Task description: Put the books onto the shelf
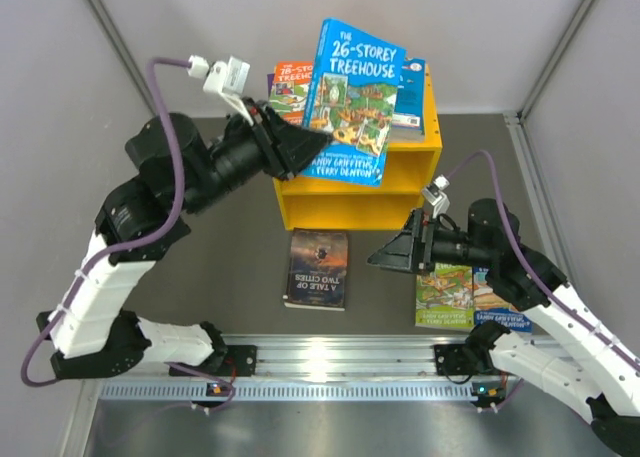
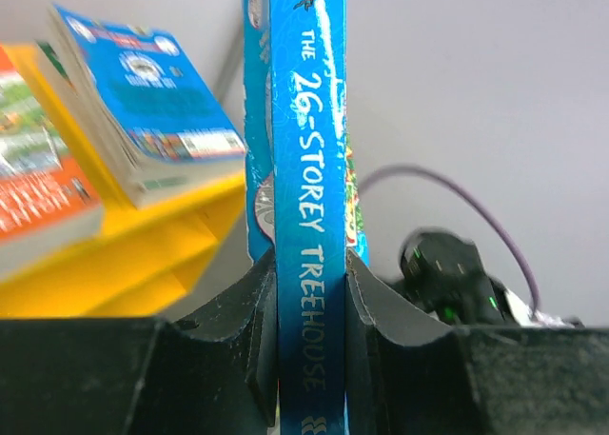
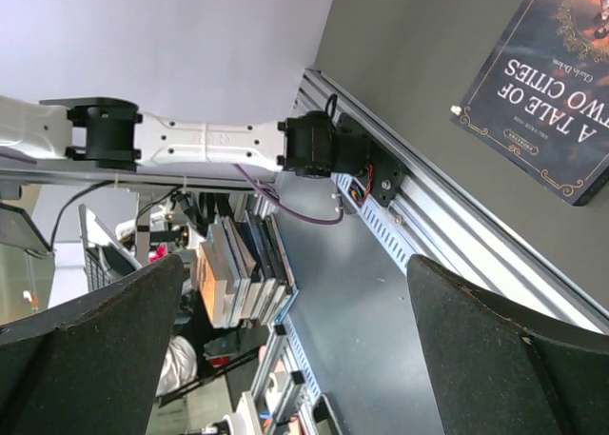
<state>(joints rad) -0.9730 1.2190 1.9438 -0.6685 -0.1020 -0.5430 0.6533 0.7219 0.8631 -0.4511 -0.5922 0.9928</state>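
Left wrist: book spine (image 2: pixel 306 168) (in gripper (image 2: pixel 309 268))

This is a robotics lab test cell: plain grey wall panels (image 1: pixel 480 37) box in a dark table (image 1: pixel 230 267), two robot arms (image 1: pixel 100 277) are bolted to an aluminium rail (image 1: pixel 340 362) along the bottom, and a cluttered stack of books (image 3: pixel 238 273) sits off-table, lower left of the right wrist view.

Item count, as seen
Cartoon-cover books (image 1: pixel 355 87): five, several partly hidden. Dark-cover book (image 1: pixel 318 269): one. Shelf (image 1: pixel 355 192): one. Robot arms (image 1: pixel 130 237): two.
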